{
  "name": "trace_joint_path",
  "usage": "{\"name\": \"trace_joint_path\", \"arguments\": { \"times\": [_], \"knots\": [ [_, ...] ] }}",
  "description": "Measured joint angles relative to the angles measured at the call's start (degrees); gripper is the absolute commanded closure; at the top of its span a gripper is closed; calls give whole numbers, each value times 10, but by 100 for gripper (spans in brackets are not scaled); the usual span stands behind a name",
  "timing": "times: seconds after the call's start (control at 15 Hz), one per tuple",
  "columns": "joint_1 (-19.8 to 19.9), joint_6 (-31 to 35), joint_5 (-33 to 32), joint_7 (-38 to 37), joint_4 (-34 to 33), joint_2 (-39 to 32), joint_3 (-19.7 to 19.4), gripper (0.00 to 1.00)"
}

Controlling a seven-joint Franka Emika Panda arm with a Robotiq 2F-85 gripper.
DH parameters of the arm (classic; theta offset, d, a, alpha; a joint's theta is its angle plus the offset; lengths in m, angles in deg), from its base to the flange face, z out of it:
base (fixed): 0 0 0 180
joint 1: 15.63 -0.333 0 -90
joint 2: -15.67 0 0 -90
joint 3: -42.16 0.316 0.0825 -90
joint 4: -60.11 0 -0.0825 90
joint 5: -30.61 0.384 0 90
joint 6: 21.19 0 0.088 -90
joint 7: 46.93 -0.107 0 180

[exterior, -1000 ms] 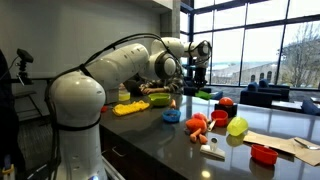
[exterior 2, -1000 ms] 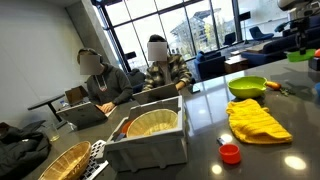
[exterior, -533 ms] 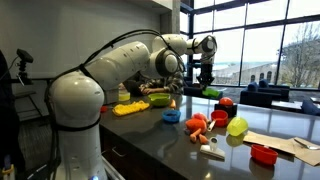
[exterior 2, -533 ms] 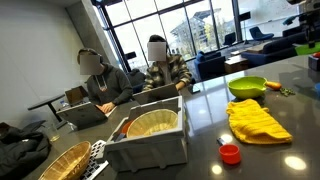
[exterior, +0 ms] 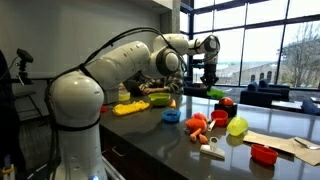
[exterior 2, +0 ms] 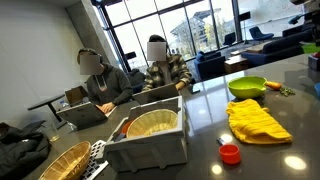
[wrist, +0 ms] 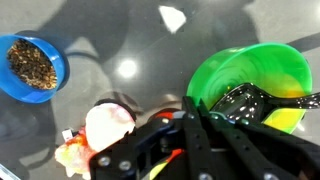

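Observation:
My gripper [exterior: 210,84] hangs over the far side of the dark counter [exterior: 150,135]. In the wrist view its black fingers [wrist: 193,112] are pressed together on the near rim of a bright green bowl [wrist: 262,70]. A black spoon [wrist: 250,100] lies in the bowl. The bowl hangs just under the gripper above the counter [exterior: 216,93] and also shows at the edge of an exterior view [exterior 2: 312,47]. Below the bowl are a small blue bowl of brown bits [wrist: 34,64] and red and white toy pieces [wrist: 105,125].
On the counter are a yellow cloth [exterior: 130,108] [exterior 2: 258,120], a green bowl [exterior 2: 247,87], a blue bowl [exterior: 172,116], orange toys [exterior: 197,125], a red fruit [exterior: 226,102], a yellow-green ball [exterior: 237,126] and a red dish [exterior: 263,154]. A grey bin [exterior 2: 150,140] and seated people are nearby.
The gripper has risen and shifted sideways toward the windows, carrying the green bowl above the counter. Nothing else has moved.

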Motion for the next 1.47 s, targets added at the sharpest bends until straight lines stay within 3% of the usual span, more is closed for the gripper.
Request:
{"name": "trace_joint_path", "arguments": {
  "times": [0.67,1.47],
  "knots": [
    [2,1,0,-8,0,1,-23,99],
    [-23,-16,0,-7,18,-10,-9,99]
  ]
}}
